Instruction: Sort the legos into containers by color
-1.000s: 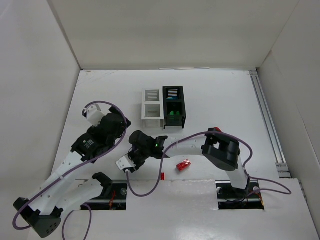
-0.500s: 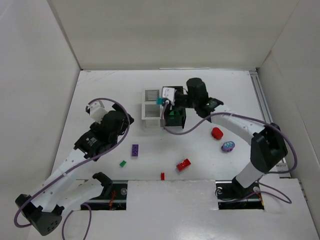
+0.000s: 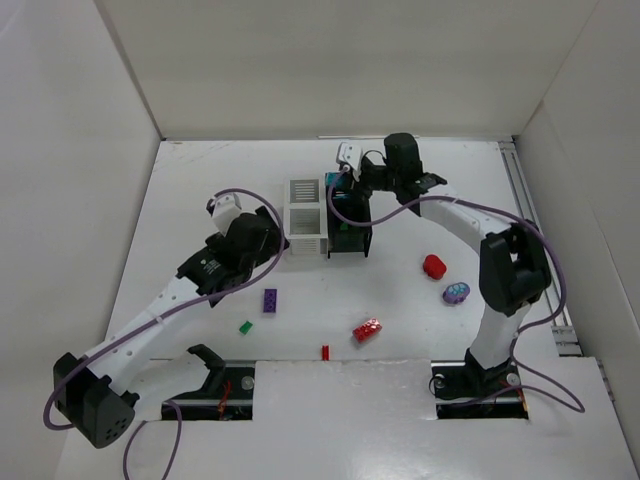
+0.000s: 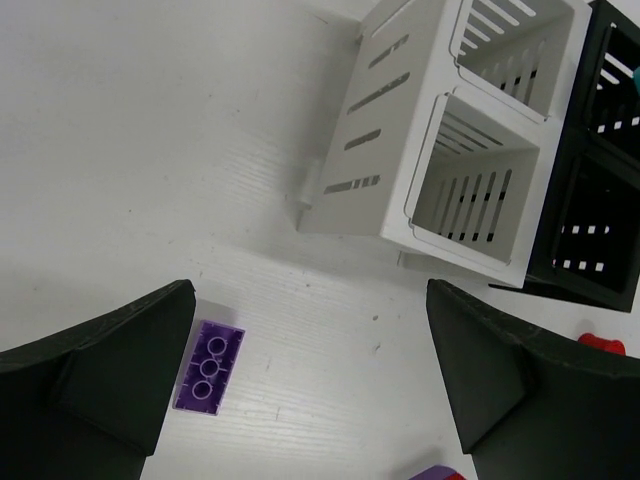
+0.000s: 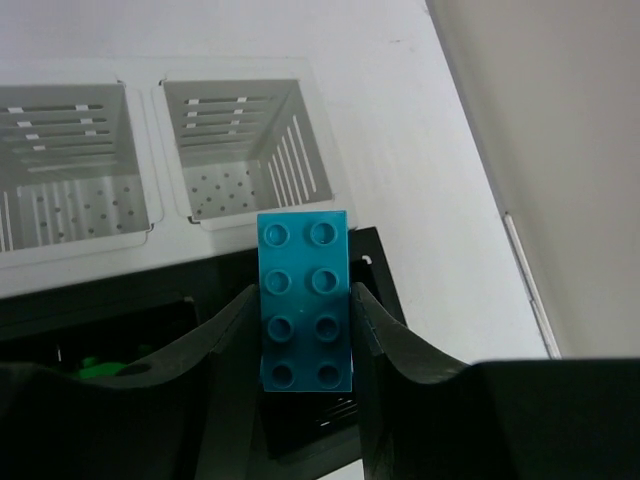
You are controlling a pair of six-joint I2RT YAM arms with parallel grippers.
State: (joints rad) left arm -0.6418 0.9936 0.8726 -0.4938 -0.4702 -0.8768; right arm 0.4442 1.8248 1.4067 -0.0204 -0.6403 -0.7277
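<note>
R arm is stretched to the far side; right pincer (image 5: 305, 322) is clenched on a teal brick (image 5: 304, 270), held studs-up just over the far compartment of the black bin (image 3: 348, 251). Green pcs (image 5: 100, 368) lie in that bin's near compartment. White bin (image 3: 304, 246) sits touching it on the left. Left pincer (image 4: 308, 292) is released wide, nothing in it, hovering above the worktop (image 4: 150, 150) near the white bin's corner, w/ a purple brick (image 4: 208, 365) just by its left finger. Loose on the worktop nearer the bases: green brick (image 3: 245, 326) & red brick (image 3: 367, 329).
</note>
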